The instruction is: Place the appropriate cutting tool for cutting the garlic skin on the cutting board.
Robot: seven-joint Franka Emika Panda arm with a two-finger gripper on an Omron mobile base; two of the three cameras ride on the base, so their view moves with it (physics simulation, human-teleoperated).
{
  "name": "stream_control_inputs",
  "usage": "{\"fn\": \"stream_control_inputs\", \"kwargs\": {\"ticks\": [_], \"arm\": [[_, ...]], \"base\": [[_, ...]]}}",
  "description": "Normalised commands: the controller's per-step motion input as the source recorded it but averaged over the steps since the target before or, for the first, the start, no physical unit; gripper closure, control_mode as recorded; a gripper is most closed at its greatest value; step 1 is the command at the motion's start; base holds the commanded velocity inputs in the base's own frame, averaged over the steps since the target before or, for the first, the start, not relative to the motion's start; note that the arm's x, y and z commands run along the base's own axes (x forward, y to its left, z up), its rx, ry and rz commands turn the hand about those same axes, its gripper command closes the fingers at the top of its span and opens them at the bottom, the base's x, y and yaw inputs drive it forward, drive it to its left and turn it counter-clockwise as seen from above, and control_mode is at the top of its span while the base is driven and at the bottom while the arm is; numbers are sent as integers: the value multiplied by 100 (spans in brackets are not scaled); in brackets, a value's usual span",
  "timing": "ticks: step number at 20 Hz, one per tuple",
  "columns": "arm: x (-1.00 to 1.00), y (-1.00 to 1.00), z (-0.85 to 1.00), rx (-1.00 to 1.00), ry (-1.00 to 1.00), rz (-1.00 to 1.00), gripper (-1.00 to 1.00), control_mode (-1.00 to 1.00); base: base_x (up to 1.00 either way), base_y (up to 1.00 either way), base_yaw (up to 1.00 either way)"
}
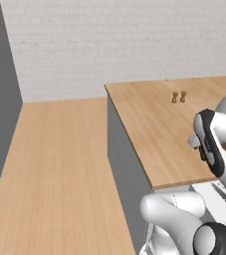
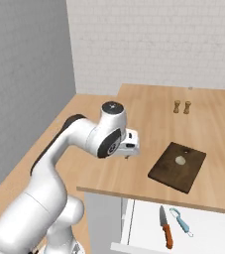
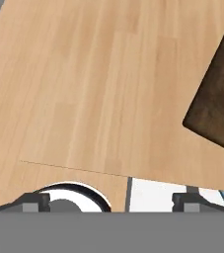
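Orange-red-handled knife with slim silver blade (image 2: 165, 228) lies in the open white drawer (image 2: 148, 225), below and right of the claw (image 2: 127, 157). Claw hovers over the light wood tabletop (image 2: 143, 124), left of the dark brown rectangular cutting board (image 2: 177, 166); its opening cannot be told.

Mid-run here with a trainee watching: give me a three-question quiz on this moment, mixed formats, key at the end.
1. True or false: the knife already lies on the cutting board.
2. Multiple choice: the garlic sits A) in the open drawer; B) on the cutting board; C) beside the wooden shakers.
3. Fill in: next to the knife in the drawer lies a light ____ tool.

Key: 1 false, the knife is in the open drawer below the counter. 2 B. 3 blue.
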Motion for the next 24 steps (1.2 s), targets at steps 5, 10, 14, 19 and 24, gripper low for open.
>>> {"fn": "stream_control_inputs", "kwargs": {"ticks": [5,10,14,19,24], "arm": [[-62,-99,-17,17,6,-8,-100,-100],[-26,-73,-26,7,22,-10,-100,-100],[-21,-48,-31,2,27,-8,-100,-100],[-23,-29,-50,0,22,-8,-100,-100],[-25,-17,-56,0,22,-12,-100,-100]], "base": [[0,0,0],[0,0,0],[0,0,0],[0,0,0],[0,0,0]]}}
